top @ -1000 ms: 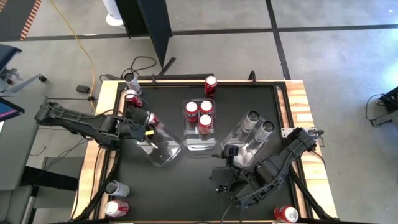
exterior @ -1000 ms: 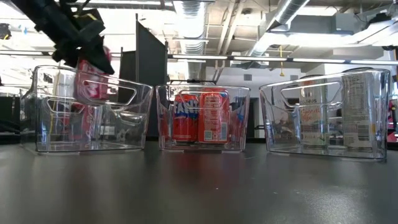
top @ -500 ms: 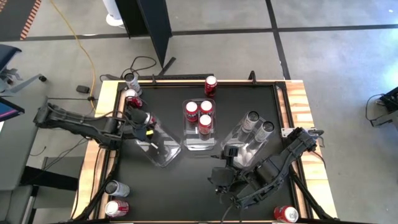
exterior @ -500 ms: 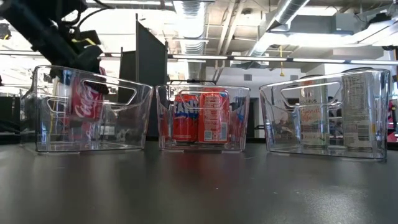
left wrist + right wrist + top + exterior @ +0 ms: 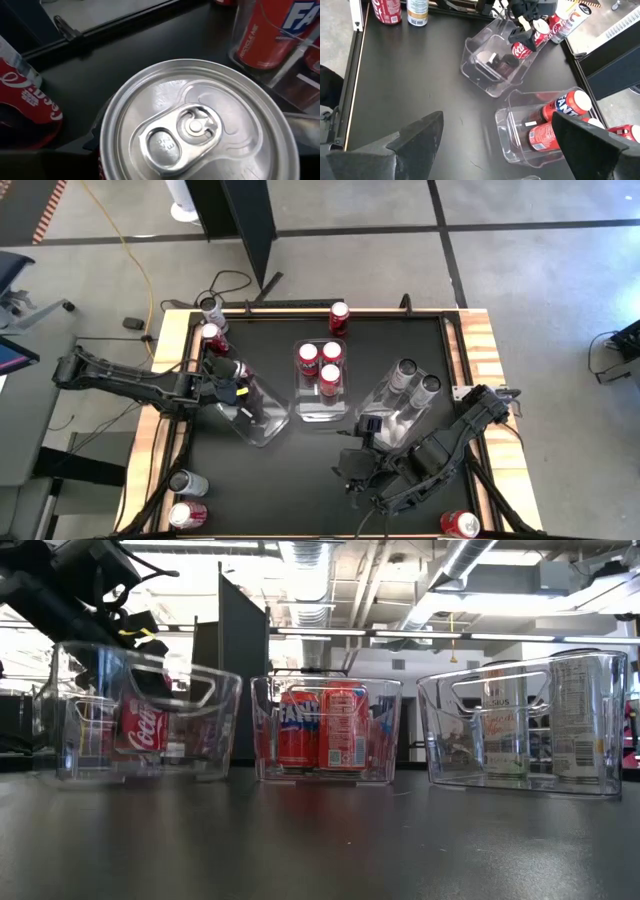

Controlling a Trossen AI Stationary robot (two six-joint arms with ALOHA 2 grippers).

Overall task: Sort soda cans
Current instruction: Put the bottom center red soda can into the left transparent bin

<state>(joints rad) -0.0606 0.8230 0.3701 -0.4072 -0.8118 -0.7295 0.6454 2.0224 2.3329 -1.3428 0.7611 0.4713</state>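
Unreadable items: my left gripper, fingers hidden behind the can top filling my left wrist view; silver cans blurred through the bin wall; corner red can cut by the frame edge.

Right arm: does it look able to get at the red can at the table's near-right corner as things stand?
Probably yes: the right gripper is open and empty, and the red can stands alone beside that arm's base, though reaching it needs a tight fold back.
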